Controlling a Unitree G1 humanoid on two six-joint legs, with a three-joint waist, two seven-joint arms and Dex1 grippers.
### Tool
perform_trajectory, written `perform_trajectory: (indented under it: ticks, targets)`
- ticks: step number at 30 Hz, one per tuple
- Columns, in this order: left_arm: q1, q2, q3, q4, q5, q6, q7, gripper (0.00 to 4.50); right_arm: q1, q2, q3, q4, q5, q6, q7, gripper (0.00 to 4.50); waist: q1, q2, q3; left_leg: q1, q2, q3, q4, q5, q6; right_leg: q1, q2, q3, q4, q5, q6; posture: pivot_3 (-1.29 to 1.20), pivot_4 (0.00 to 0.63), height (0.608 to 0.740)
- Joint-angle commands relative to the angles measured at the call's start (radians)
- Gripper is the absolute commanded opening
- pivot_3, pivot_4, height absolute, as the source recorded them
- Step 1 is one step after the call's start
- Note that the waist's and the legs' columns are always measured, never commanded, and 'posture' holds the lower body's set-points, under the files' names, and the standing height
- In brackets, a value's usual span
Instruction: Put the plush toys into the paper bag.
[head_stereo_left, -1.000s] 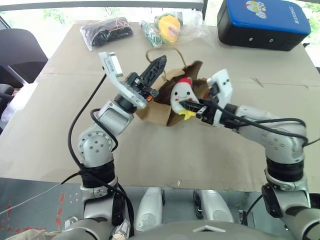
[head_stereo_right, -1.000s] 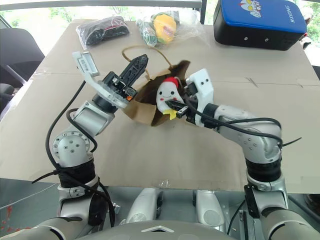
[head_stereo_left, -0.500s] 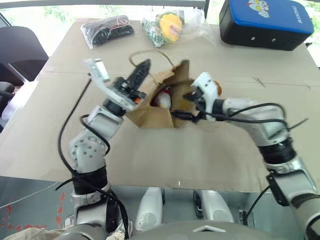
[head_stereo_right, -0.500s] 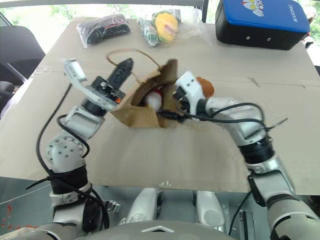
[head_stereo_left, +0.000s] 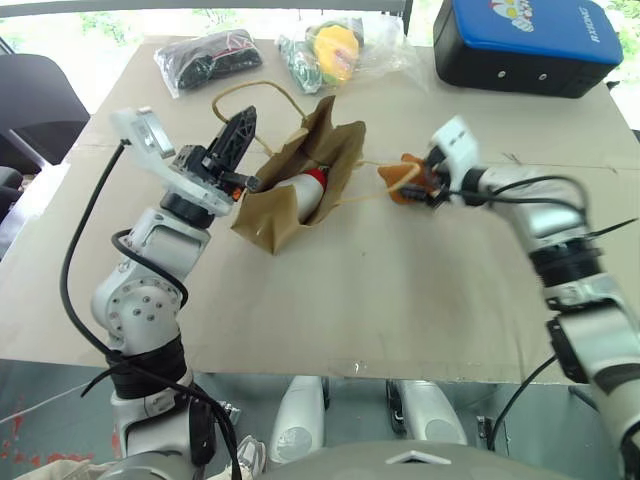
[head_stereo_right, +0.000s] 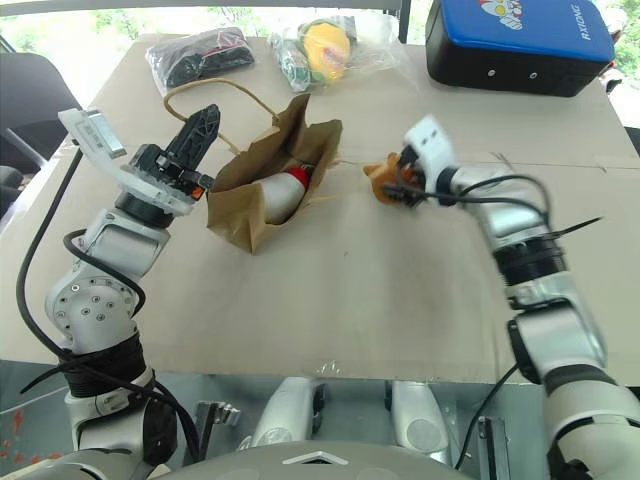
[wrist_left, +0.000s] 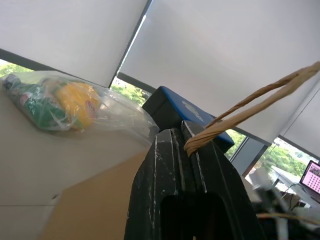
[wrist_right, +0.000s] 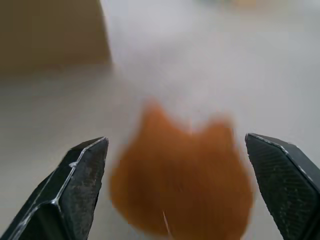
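The brown paper bag (head_stereo_left: 268, 208) lies tilted on the table with its mouth open toward the far right. Inside its mouth rests the white chick (head_stereo_left: 306, 192), red crest showing. My left gripper (head_stereo_left: 240, 125) is shut on one looped handle (wrist_left: 250, 107) of the bag and holds it raised. The second handle trails on the table toward the orange cat head (head_stereo_left: 402, 181), which sits to the right of the bag. My right gripper (wrist_right: 176, 141) is open, its fingers (wrist_right: 82, 185) spread wide on either side of the cat head (wrist_right: 185, 190).
The table (head_stereo_left: 350, 300) is covered in brown cardboard. At its far edge lie a blue and black case (head_stereo_left: 525, 45), a clear plastic bag with a yellow-green toy (head_stereo_left: 335, 50) and another with dark items (head_stereo_left: 210, 55). A black chair (head_stereo_left: 35, 100) stands at the left.
The chick has gone from my right gripper into the bag. The right gripper opened and swung right to the cat head. My left gripper pulled the handle and bag leftward.
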Motion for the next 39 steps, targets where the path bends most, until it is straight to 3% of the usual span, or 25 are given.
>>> perform_trajectory:
  ticks: [1, 5, 8, 10, 14, 19, 26, 29, 32, 36, 39]
  targets:
    - [0.003, 0.005, -0.008, -0.066, 0.013, -0.021, -0.001, 0.00, -0.068, 0.038, 0.007, 0.200, -0.095, -0.154, -0.010, 3.41, -0.003, -0.001, 0.000, 0.001, 0.000, 0.001, 0.000, 0.000, 0.000, 0.000, 0.000, 0.001, 0.000, 0.000, 0.000, 0.00, 0.150, 0.740]
    - [0.019, -0.005, -0.015, -0.084, 0.020, -0.027, 0.006, 0.00, -0.067, 0.048, -0.047, 0.233, -0.104, -0.248, 0.026, 1.60, 0.002, -0.002, -0.001, 0.001, 0.000, 0.000, 0.000, 0.000, 0.000, 0.001, 0.000, 0.001, 0.000, 0.000, 0.000, 0.00, 0.150, 0.740]
    - [0.029, -0.019, -0.030, -0.092, 0.021, -0.027, 0.003, 0.00, 0.003, -0.033, -0.144, 0.027, -0.043, -0.238, 0.082, 0.28, 0.006, -0.001, -0.001, 0.001, 0.000, 0.000, 0.001, 0.000, 0.000, 0.001, 0.000, 0.001, 0.001, 0.000, 0.000, 0.00, 0.150, 0.740]
    - [0.026, -0.021, -0.040, -0.092, 0.018, -0.023, -0.003, 0.00, 0.039, -0.062, -0.220, -0.122, 0.028, -0.201, 0.104, 0.02, 0.016, 0.000, 0.000, -0.001, 0.000, -0.001, 0.000, 0.000, 0.000, 0.001, -0.001, -0.002, 0.000, 0.000, 0.000, 0.00, 0.150, 0.740]
    - [0.000, -0.049, -0.080, -0.076, 0.009, -0.015, -0.011, 0.00, 0.072, -0.143, -0.327, -0.521, 0.182, -0.032, 0.135, 0.02, 0.019, 0.004, 0.003, -0.001, 0.000, 0.000, 0.001, -0.002, 0.004, 0.000, -0.002, -0.001, 0.000, 0.000, 0.000, 0.00, 0.150, 0.740]
    - [-0.042, -0.092, -0.124, -0.040, 0.006, -0.014, -0.027, 0.00, 0.075, -0.182, -0.219, -0.762, 0.171, 0.051, 0.164, 0.02, 0.009, 0.003, 0.002, 0.001, 0.001, -0.002, 0.000, -0.002, 0.004, 0.001, 0.001, -0.001, 0.001, 0.000, 0.000, 0.00, 0.150, 0.740]
    - [-0.096, -0.133, -0.144, -0.006, 0.004, -0.016, -0.044, 0.00, 0.115, -0.180, -0.015, -0.813, 0.068, 0.060, 0.204, 0.02, 0.010, 0.003, 0.002, -0.001, -0.001, -0.002, 0.004, -0.002, 0.004, 0.001, -0.001, -0.002, 0.002, 0.000, 0.000, 0.00, 0.150, 0.740]
    - [-0.098, -0.142, -0.158, -0.012, 0.000, -0.007, -0.062, 0.00, 0.074, -0.148, 0.103, -0.712, -0.043, -0.019, 0.214, 0.02, 0.009, 0.003, 0.002, -0.001, -0.001, -0.002, 0.005, -0.002, 0.004, 0.001, -0.001, -0.002, 0.002, 0.000, 0.000, 0.00, 0.150, 0.740]
    - [-0.081, -0.145, -0.169, -0.017, 0.004, -0.003, -0.078, 0.00, -0.032, -0.032, 0.190, -0.526, -0.119, -0.120, 0.231, 0.02, -0.005, 0.003, 0.002, 0.000, 0.000, -0.001, 0.005, -0.001, 0.003, 0.001, 0.000, -0.001, 0.004, 0.000, 0.000, 0.00, 0.150, 0.740]
    - [-0.066, -0.145, -0.181, -0.032, 0.008, -0.004, -0.095, 0.00, -0.126, 0.096, 0.265, -0.254, -0.189, -0.279, 0.303, 1.71, -0.002, 0.003, 0.001, 0.001, 0.000, -0.002, 0.004, 0.000, 0.000, 0.000, 0.001, -0.001, 0.007, 0.000, 0.000, 0.00, 0.150, 0.740]
    - [-0.048, -0.134, -0.168, -0.039, 0.021, -0.018, -0.096, 0.00, -0.130, 0.115, 0.248, -0.201, -0.207, -0.326, 0.323, 3.05, 0.014, 0.002, 0.002, 0.000, 0.000, -0.002, 0.005, 0.000, 0.000, 0.000, -0.001, -0.002, 0.006, 0.000, 0.000, 0.00, 0.150, 0.740]
